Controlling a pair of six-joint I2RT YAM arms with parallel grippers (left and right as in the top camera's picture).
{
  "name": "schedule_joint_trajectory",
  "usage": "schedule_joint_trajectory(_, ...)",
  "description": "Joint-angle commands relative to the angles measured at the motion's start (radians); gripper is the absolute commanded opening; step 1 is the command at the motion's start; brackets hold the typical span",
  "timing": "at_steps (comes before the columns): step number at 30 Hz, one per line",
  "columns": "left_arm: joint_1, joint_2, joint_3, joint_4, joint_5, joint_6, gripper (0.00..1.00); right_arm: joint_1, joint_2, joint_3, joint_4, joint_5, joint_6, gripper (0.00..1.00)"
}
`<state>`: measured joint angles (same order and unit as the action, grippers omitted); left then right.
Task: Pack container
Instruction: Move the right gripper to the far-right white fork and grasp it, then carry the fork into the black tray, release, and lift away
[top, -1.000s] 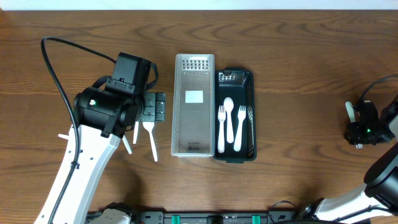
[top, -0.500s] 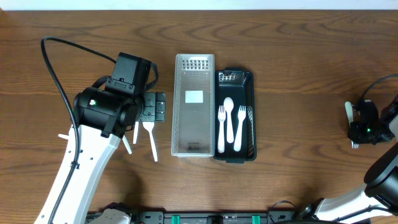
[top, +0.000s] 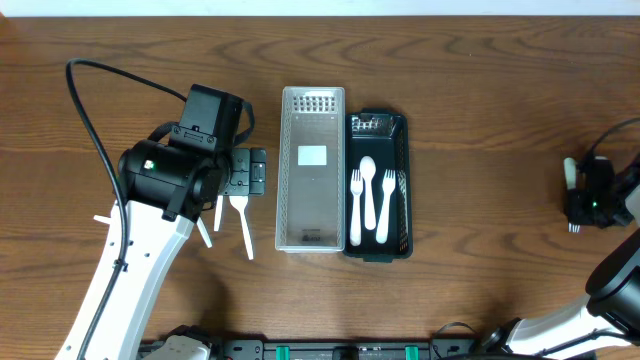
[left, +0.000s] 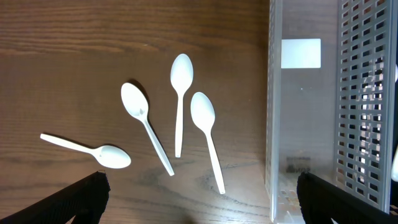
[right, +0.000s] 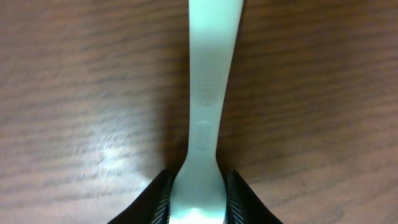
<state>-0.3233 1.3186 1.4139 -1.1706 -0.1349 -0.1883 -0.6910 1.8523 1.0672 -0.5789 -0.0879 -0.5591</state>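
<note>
Your right gripper (right: 198, 198) sits at the far right edge of the wooden table (top: 480, 90), well apart from both containers; its jaws are pinched onto the head of a white plastic fork (right: 208, 93), with one finger (right: 158, 200) pressed against each side of the head (the tines show past the gripper); whether the fork touches the wood beneath it, you cannot tell.

Your left gripper (left: 199, 199) hangs over the table to the left of the containers, jaws spread wide above bare wood; just ahead of it lie four white spoons (left: 180, 68), loose on the table; three are close together with their bowls pointing away from the fingers, and the fourth spoon (left: 112, 155) lies crosswise, apart to the left; none touches the fingers.

Just right of the spoons stands the grey perforated basket (top: 312, 100), long and narrow, with a pale rectangular label (top: 313, 155) on its floor; against its right side sits the dark tray (top: 407, 150), a little shorter; it holds a white spoon (top: 367, 180) and white forks (top: 355, 205), laid lengthwise side by side.
</note>
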Motion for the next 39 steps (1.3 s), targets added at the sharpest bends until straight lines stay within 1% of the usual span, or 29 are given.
schedule_joint_trajectory(1,0.004,0.001,0.001,-0.002,-0.008,-0.016,0.98,0.005,0.028,0.021,0.003,0.02,0.193,0.08)
schedule_joint_trajectory(3,0.004,0.001,0.001,-0.001,-0.008,-0.016,0.98,0.021,0.006,0.049,-0.008,0.019,0.233,0.02)
schedule_joint_trajectory(4,0.004,0.001,0.001,-0.001,-0.009,-0.016,0.98,0.033,-0.01,0.068,-0.017,0.019,0.256,0.01)
schedule_joint_trajectory(7,0.004,0.001,0.001,0.005,-0.008,-0.016,0.98,0.082,-0.069,0.133,-0.056,0.019,0.317,0.01)
schedule_joint_trajectory(12,0.004,0.001,0.001,0.005,-0.008,-0.016,0.98,0.232,-0.18,0.281,-0.187,0.019,0.457,0.01)
schedule_joint_trajectory(16,0.004,0.001,0.001,0.005,-0.008,-0.016,0.98,0.415,-0.238,0.393,-0.346,0.034,0.531,0.01)
schedule_joint_trajectory(19,0.004,0.001,0.001,0.005,-0.008,-0.016,0.98,0.591,-0.258,0.467,-0.453,0.049,0.587,0.01)
schedule_joint_trajectory(21,0.004,0.001,0.001,0.005,-0.008,-0.016,0.98,0.708,-0.261,0.5,-0.496,0.06,0.643,0.01)
schedule_joint_trajectory(23,0.004,0.001,0.001,0.005,-0.008,-0.016,0.98,0.82,-0.261,0.51,-0.505,0.061,0.7,0.01)
schedule_joint_trajectory(26,0.004,0.001,0.001,0.005,-0.008,-0.016,0.98,0.963,-0.254,0.505,-0.506,0.061,0.835,0.01)
schedule_joint_trajectory(30,0.004,0.001,0.001,0.005,-0.008,-0.016,0.98,1.077,-0.231,0.48,-0.506,0.061,0.986,0.01)
schedule_joint_trajectory(33,0.004,0.001,0.001,0.005,-0.008,-0.016,0.98,1.125,-0.201,0.447,-0.506,0.061,1.008,0.01)
schedule_joint_trajectory(39,0.004,0.001,0.001,0.005,-0.008,-0.016,0.98,1.172,-0.119,0.346,-0.497,0.06,1.012,0.01)
